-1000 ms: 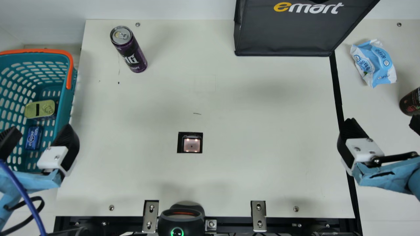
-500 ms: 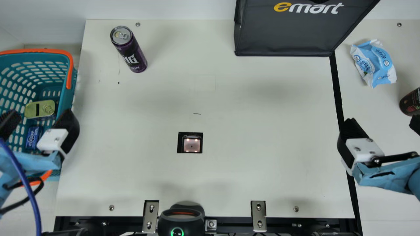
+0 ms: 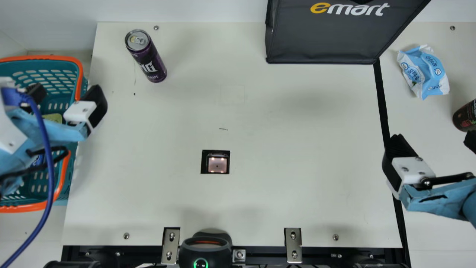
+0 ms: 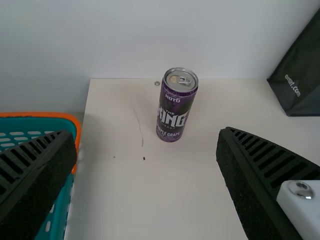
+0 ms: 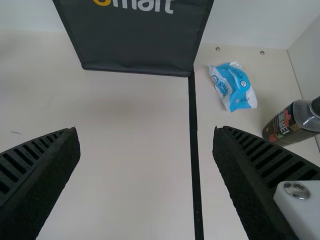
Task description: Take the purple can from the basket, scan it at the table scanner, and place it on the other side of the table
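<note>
The purple can (image 3: 146,56) stands upright on the table's back left part, outside the basket. My left gripper (image 3: 67,96) is open over the teal basket (image 3: 82,87), to the near left of the can. In the left wrist view the can (image 4: 176,105) is beyond my open left gripper (image 4: 145,145), touching neither finger. The table scanner (image 3: 217,165) is set in the table's middle. At the right, my right gripper (image 3: 431,143) stands open with nothing held, and the right wrist view shows the same gripper (image 5: 145,140) over bare table.
A black bag (image 3: 327,41) stands at the back. Right of the black line lie a blue-white packet (image 3: 424,72) and a dark bottle (image 3: 465,116). A yellow-green tin (image 3: 53,118) is in the basket. A black device (image 3: 205,249) is at the front edge.
My left arm has moved away from the front, over the basket, and slightly right toward the can, its gripper still open. The right arm and the can have stayed put.
</note>
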### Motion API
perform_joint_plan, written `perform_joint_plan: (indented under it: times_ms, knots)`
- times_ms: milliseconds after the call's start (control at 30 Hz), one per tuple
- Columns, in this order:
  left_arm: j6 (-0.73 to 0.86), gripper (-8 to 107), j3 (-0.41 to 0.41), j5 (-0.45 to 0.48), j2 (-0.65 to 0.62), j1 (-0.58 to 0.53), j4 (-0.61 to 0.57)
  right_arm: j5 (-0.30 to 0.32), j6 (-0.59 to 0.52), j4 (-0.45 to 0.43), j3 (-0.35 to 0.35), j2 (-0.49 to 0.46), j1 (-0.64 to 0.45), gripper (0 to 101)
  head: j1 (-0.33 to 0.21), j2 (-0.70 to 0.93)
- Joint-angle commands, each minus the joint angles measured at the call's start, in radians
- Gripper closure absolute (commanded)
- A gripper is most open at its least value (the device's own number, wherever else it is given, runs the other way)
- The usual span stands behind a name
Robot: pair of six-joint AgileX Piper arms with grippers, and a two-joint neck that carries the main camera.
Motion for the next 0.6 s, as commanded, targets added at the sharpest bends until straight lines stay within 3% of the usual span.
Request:
perform_joint_plan:
  times_ms: [0,567]
  knots:
    - [0.019,9,-0.010,-0.015,0.052,-0.003,-0.020,0.000,0.000,0.000,0.000,0.000,0.000,6,-0.030,0.002]
    - [0.210,9,-0.151,-0.038,0.298,0.001,-0.189,0.000,0.000,0.000,0.000,0.000,0.000,6,-0.030,0.002]
